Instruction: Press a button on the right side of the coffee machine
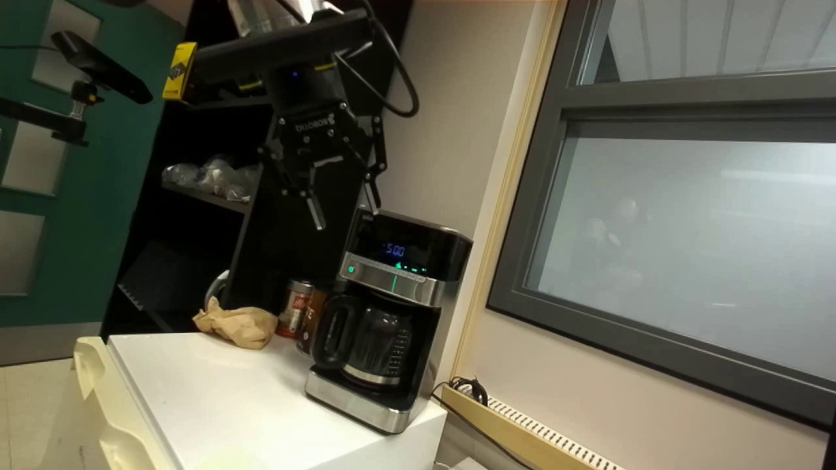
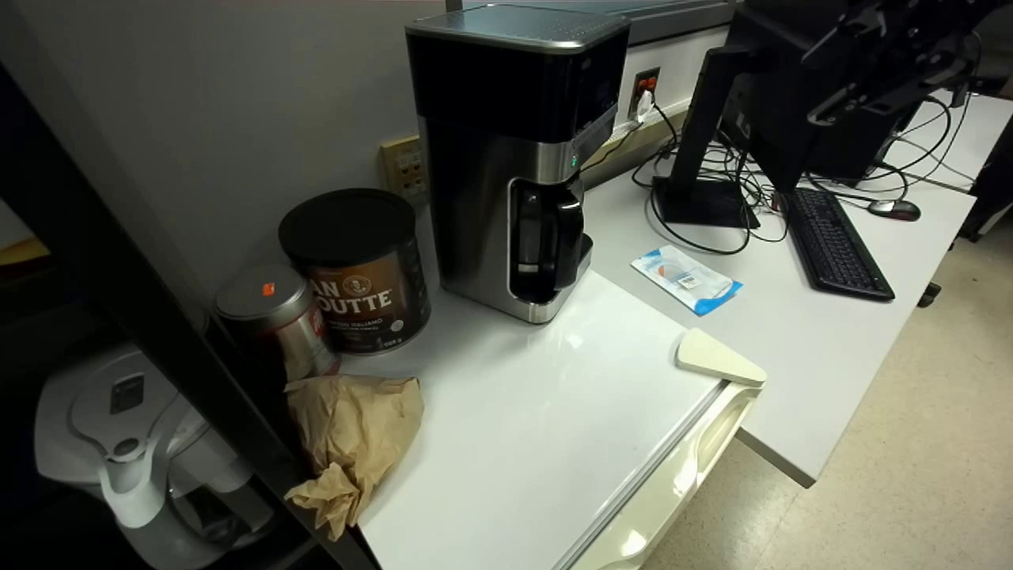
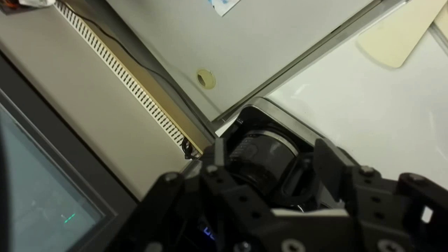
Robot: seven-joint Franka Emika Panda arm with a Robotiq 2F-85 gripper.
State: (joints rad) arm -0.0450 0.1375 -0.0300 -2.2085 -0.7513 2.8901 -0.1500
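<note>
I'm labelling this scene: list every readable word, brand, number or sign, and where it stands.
"500" (colon unclear): display of the coffee machine
"ROBOTIQ", upside down: gripper
"illy": small can
"AN", "OUTTE", "ITALIANO": brown can
Too small or blurred: print on the packet, yellow tag, orange sticker and keyboard; carafe's marks; machine's corner lettering; brown can's finer print.

The coffee machine [image 2: 483, 186] is black and silver, the paper bag [image 2: 368, 431] tan.
</note>
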